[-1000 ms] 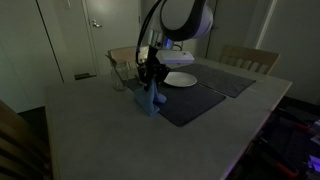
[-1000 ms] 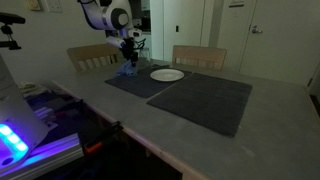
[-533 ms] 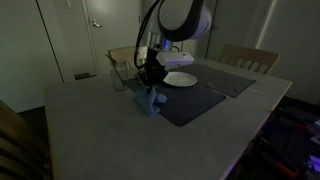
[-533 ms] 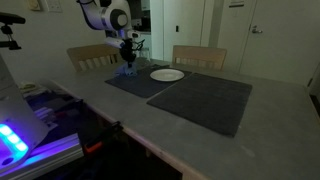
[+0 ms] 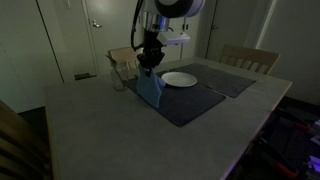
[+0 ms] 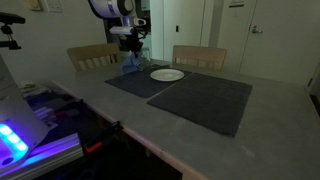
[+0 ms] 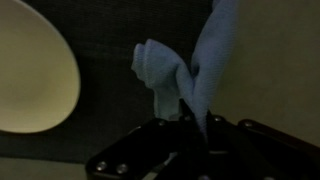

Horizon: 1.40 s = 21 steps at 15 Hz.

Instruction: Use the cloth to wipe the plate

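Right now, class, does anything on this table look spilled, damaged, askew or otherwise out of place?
Nothing stands out. The blue cloth hangs bunched from the gripper, beside the white plate. The plate lies flat and whole on the dark placemat, with no spill visible. The dim light hides fine detail.

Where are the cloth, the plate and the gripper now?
cloth (image 5: 151, 88): in an exterior view, middle of the hanging fabric.
plate (image 5: 178, 79): in an exterior view, centre of its face.
gripper (image 5: 148, 67): in an exterior view, between its fingertips.
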{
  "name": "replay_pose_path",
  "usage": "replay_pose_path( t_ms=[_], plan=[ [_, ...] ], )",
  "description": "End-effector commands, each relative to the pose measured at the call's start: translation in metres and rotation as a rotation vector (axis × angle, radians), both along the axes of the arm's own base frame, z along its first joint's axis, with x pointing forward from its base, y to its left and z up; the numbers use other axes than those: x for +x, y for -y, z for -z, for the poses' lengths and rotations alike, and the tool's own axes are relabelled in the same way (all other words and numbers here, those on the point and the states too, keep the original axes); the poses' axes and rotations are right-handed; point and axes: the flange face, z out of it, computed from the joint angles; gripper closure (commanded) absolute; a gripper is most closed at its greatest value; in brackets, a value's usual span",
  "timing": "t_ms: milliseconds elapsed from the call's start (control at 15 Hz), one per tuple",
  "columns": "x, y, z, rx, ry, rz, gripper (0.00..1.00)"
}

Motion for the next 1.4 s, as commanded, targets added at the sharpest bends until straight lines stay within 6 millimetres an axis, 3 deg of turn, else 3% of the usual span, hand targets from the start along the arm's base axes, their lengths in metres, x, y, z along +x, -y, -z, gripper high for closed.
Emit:
replay_pose_path(
  t_ms=[0, 533, 933, 1133, 1333],
  plan=[
    [0.022, 0.032, -0.022, -0.077, 0.040, -0.054, 0.98],
    [0.059, 0.114, -0.057, -0.274, 0.150, -0.028, 0.98],
    [0.055, 0.174, -0.085, -0.464, 0.194, -0.036, 0.98],
    [0.045, 0.191, -0.076, -0.531, 0.202, -0.051, 0.98],
    [0.024, 0.182, -0.035, -0.547, 0.169, -0.040, 0.98]
  ],
)
